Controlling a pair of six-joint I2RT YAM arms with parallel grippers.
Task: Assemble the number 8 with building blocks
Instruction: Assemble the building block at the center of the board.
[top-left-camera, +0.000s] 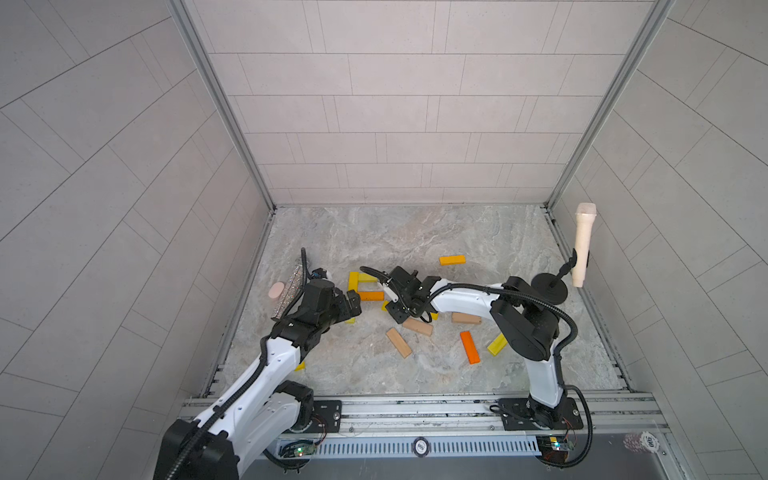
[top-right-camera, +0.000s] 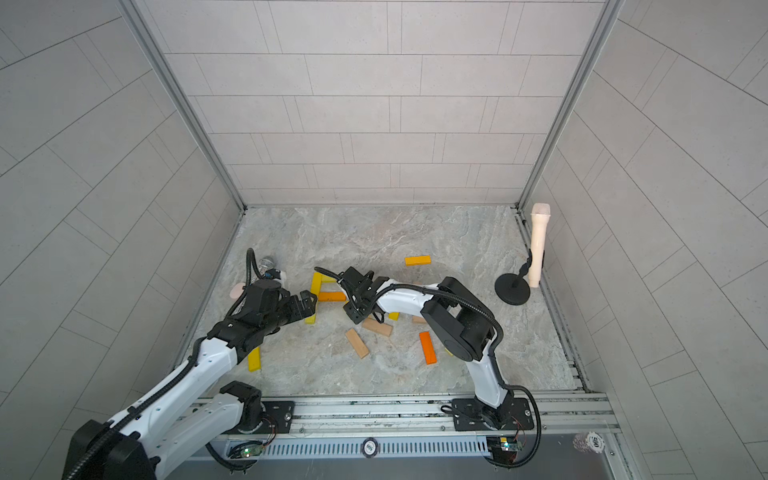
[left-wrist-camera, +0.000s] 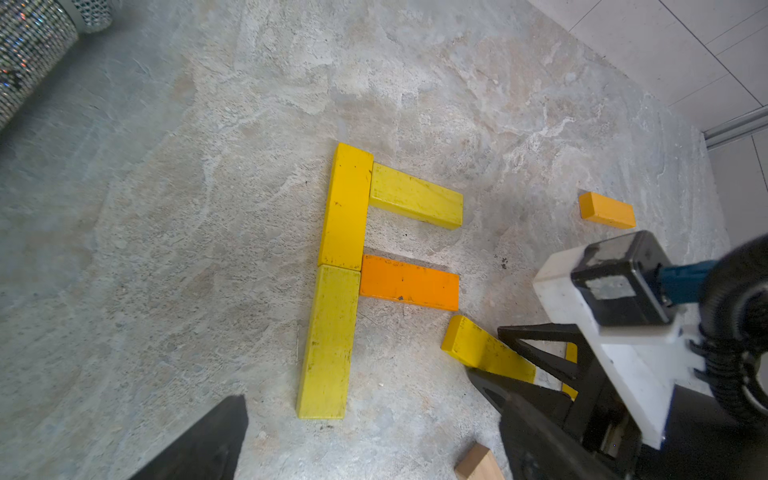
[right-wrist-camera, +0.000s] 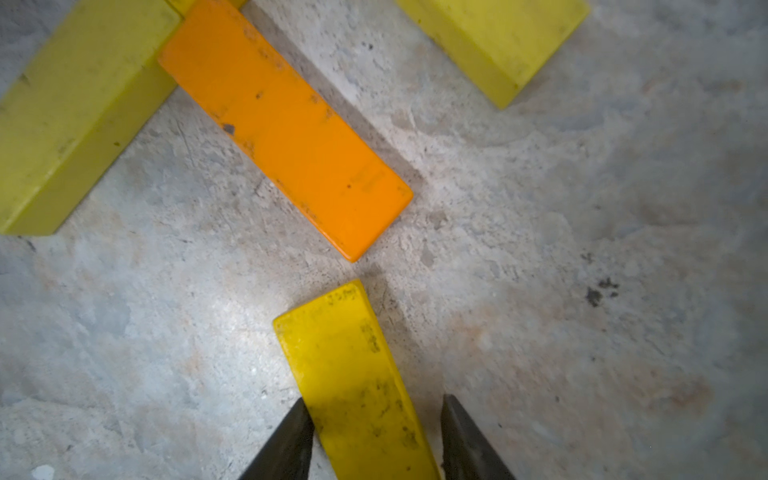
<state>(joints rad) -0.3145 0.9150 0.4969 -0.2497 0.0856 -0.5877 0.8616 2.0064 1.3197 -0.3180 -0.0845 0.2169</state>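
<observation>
Straddling one yellow bar, the right gripper stands low over the stone floor. Its two dark fingers are on either side of the near end of this bar. One finger seems to lie against the bar's edge, and a thin strip of floor shows beside the other. It cannot be told whether the bar is already clamped.

Just beyond the bar's free end, with a small gap between, begins an orange bar. It runs away from the fingertips and its other end touches a column of two yellow pieces laid end to end, the lower upright and the upper upright. Further from the gripper, a yellow crossbar touches the upper upright near its top. These four pieces together make the shape of an F.

Behind the right gripper, one tan bar lies just under the wrist, and a second tan bar lies a little further back.

On the opposite side of the F, the left gripper hangs near the column with its jaws spread wide and nothing between them.

Well apart from both grippers, towards the back wall, lies a lone orange bar.
</observation>
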